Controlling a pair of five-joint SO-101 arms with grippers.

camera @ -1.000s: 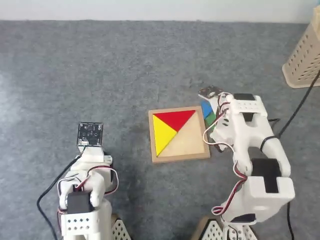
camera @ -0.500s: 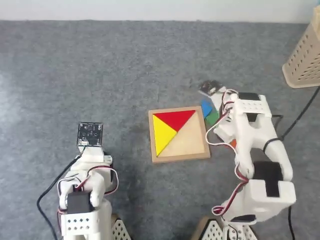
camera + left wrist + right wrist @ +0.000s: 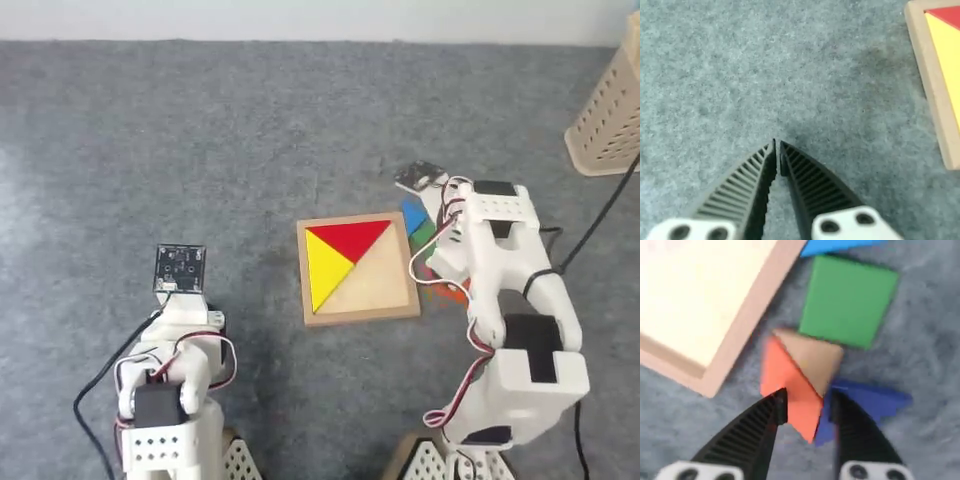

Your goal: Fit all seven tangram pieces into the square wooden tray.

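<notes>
The square wooden tray (image 3: 361, 302) lies mid-table holding a red triangle (image 3: 352, 238) and a yellow triangle (image 3: 326, 268); the rest of its floor is bare. Just right of it lie loose pieces: a green square (image 3: 847, 300), a light blue piece (image 3: 840, 245), a tan triangle (image 3: 812, 357), an orange parallelogram (image 3: 790, 390) and a dark blue piece (image 3: 870, 400). My right gripper (image 3: 807, 402) is open low over them, its fingers straddling the orange parallelogram's lower part. My left gripper (image 3: 776, 145) is shut over bare carpet, left of the tray's edge (image 3: 930, 75).
A beige slotted basket (image 3: 610, 110) stands at the far right edge. The right arm (image 3: 495, 250) covers part of the loose pieces in the high view. Grey carpet spreads open at the back and left, around the left arm (image 3: 180, 330).
The right arm has shifted slightly right, away from the tray's edge, and the orange piece now shows beside it. The left arm has not moved.
</notes>
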